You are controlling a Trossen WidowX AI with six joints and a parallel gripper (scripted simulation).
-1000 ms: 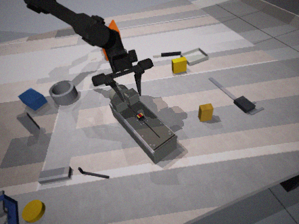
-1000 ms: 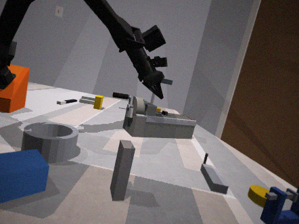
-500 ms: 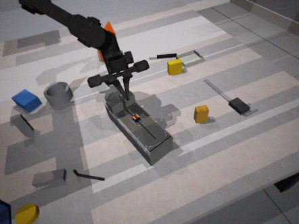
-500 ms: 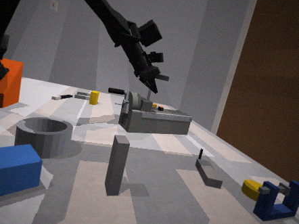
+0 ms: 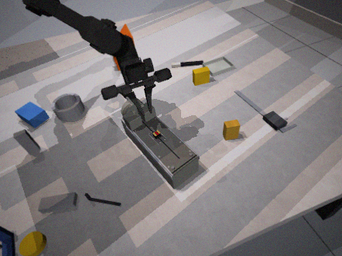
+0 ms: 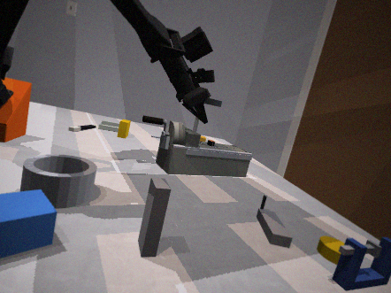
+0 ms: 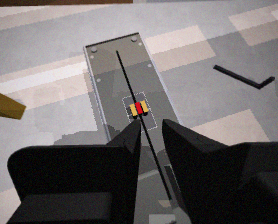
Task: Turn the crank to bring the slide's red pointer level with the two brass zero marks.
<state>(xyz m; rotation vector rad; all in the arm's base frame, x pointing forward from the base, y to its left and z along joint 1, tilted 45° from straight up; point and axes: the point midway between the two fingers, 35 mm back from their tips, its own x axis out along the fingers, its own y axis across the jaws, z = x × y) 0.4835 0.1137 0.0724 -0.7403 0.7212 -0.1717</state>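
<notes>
The grey machine (image 5: 186, 173) (image 6: 208, 163) (image 7: 112, 65) stands on the table, with a slot along its top. The red pointer (image 5: 156, 133) (image 7: 139, 108) sits between two small brass marks in the slot and looks about level with them; a tiny offset cannot be told. The black crank handle (image 6: 153, 119) sticks out at the machine's end beside the round grey housing (image 6: 178, 132). My gripper (image 5: 147, 117) (image 7: 150, 124) is partly open, with nothing visible between its fingertips. It is above the machine's top near the housing, away from the handle.
A grey ring (image 5: 69, 107) (image 6: 59, 181) and a blue block (image 5: 32, 114) (image 6: 26, 219) lie on one side. A yellow block (image 5: 201, 76) (image 6: 124, 128) and an orange-yellow block (image 5: 231, 130) are on the other. A bent black rod (image 5: 104, 201) (image 7: 237, 76) lies nearby.
</notes>
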